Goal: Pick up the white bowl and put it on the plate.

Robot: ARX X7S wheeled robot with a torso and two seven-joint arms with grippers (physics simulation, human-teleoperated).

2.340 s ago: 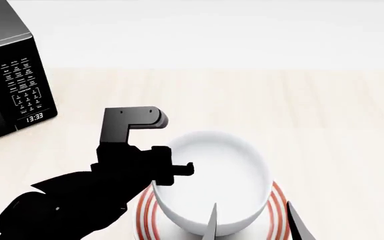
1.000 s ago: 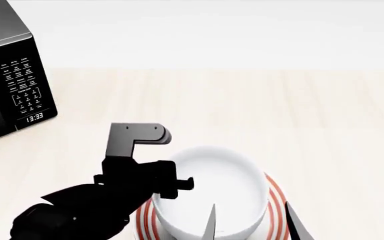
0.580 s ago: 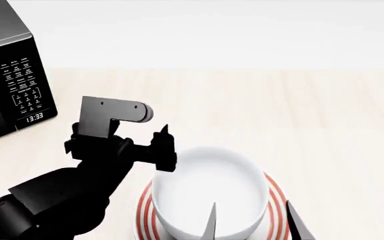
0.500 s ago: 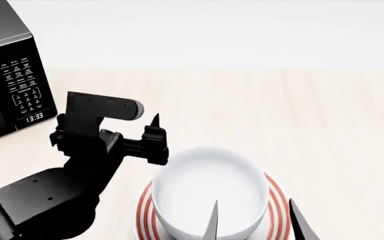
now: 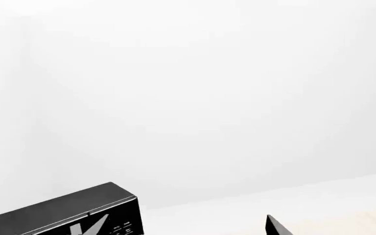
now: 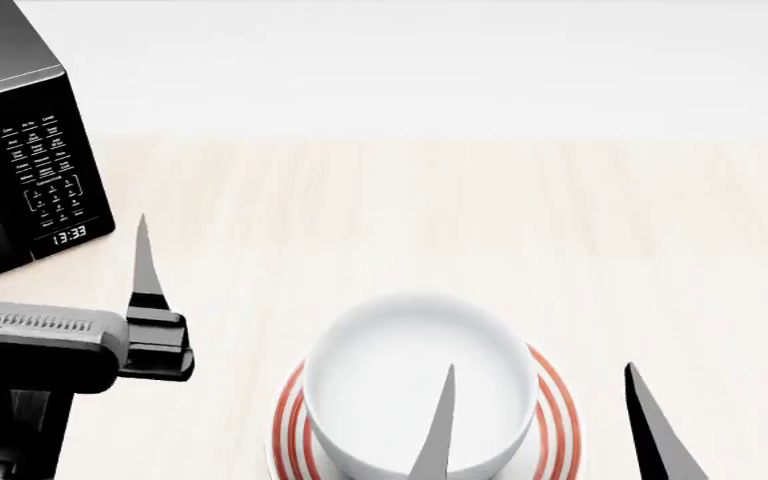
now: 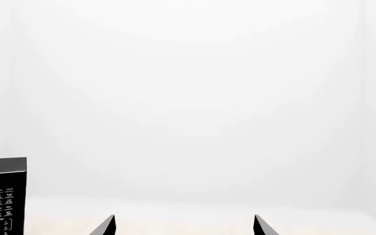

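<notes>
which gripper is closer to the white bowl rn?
Right. The right gripper overlaps the white bowl in the head view; the left gripper is off to its left, apart.

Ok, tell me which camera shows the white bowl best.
The head view: the white bowl sits on the plate, seen from above, partly crossed by a right gripper finger. Both wrist views miss it, showing only wall, microwave and fingertips.

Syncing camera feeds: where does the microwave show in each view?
Head view: microwave at the left edge, keypad facing the table.
Left wrist view: its top corner at the lower left.
Right wrist view: its keypad side at the lower left edge.
Shared landmark: the microwave's white-lettered keypad.
</notes>
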